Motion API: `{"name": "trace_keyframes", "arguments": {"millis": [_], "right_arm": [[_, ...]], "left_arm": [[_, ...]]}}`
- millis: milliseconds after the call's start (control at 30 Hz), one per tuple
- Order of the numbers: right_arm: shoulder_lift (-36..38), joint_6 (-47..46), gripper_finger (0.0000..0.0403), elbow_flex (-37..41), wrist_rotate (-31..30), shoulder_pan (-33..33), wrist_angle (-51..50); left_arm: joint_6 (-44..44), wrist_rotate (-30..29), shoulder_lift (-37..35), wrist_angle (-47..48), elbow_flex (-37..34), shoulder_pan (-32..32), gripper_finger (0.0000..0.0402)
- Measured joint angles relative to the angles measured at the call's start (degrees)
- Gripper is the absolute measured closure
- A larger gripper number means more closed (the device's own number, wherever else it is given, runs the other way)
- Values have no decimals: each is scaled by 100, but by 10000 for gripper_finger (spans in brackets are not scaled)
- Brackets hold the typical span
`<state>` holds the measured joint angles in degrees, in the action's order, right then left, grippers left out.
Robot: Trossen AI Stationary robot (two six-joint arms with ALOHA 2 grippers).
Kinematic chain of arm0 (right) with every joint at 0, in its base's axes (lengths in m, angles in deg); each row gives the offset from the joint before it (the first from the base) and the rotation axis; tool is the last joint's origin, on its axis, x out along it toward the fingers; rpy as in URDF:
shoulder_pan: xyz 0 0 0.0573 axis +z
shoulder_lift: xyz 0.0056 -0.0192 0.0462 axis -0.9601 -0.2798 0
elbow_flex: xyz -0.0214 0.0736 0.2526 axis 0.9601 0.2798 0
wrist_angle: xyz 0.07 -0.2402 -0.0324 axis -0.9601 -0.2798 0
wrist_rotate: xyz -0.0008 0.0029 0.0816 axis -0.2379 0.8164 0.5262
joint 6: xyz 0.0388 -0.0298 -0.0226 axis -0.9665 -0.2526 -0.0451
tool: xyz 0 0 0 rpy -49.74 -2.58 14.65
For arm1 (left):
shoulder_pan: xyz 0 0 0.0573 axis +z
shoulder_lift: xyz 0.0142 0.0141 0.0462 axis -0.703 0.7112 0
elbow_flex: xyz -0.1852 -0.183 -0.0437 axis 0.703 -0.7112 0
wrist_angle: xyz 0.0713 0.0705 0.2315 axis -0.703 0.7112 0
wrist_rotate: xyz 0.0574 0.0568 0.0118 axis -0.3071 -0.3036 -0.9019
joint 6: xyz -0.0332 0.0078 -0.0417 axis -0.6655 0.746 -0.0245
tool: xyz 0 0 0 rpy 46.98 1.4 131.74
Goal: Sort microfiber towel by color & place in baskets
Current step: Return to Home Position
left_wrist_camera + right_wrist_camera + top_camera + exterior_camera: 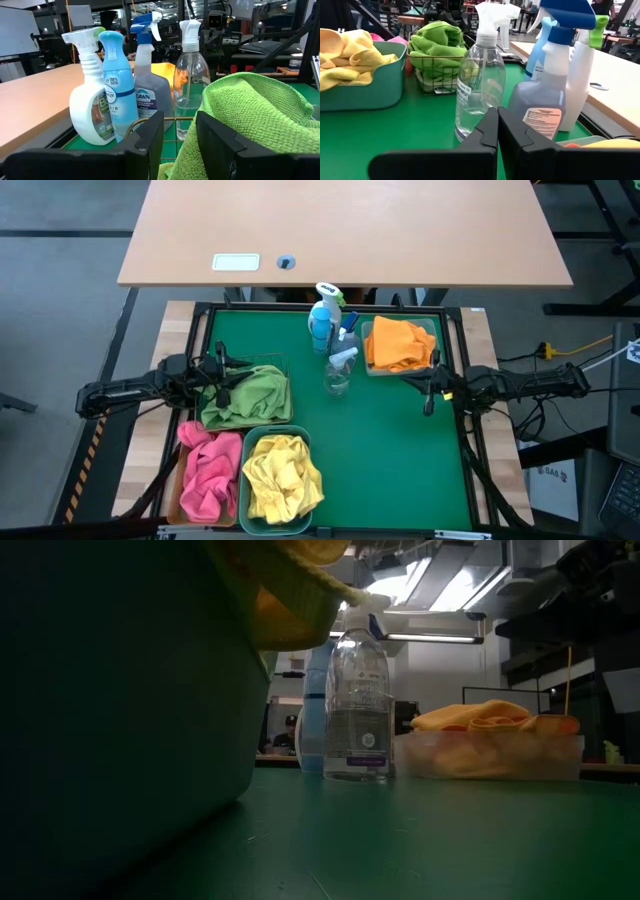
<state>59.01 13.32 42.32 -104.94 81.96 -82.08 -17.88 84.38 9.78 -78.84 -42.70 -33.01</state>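
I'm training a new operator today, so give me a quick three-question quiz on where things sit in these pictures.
1. True or false: the left gripper, open, is at the wire-mesh basket of green towels.
2. Which towels fill the teal bin? A pink, B yellow, C orange.
3. Fill in: the right gripper, beside the clear bin of orange towels, is ___.
Key: 1 true; 2 B, yellow towels; 3 shut.
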Motion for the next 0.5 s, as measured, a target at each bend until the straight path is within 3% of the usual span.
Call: {"name": "trace_keyframes", "arguments": {"millis": [200, 400, 500], "right_arm": [[1, 111, 398, 27, 286, 0, -36], [1, -175, 398, 938, 507, 2, 1194], [-1, -308, 398, 922, 488, 0, 1112]], "left_arm": [[-1, 0, 0, 0, 0, 0, 292], [-3, -2, 0, -2, 0, 0, 291], [-3, -2, 0, -3, 0, 0, 291]]}}
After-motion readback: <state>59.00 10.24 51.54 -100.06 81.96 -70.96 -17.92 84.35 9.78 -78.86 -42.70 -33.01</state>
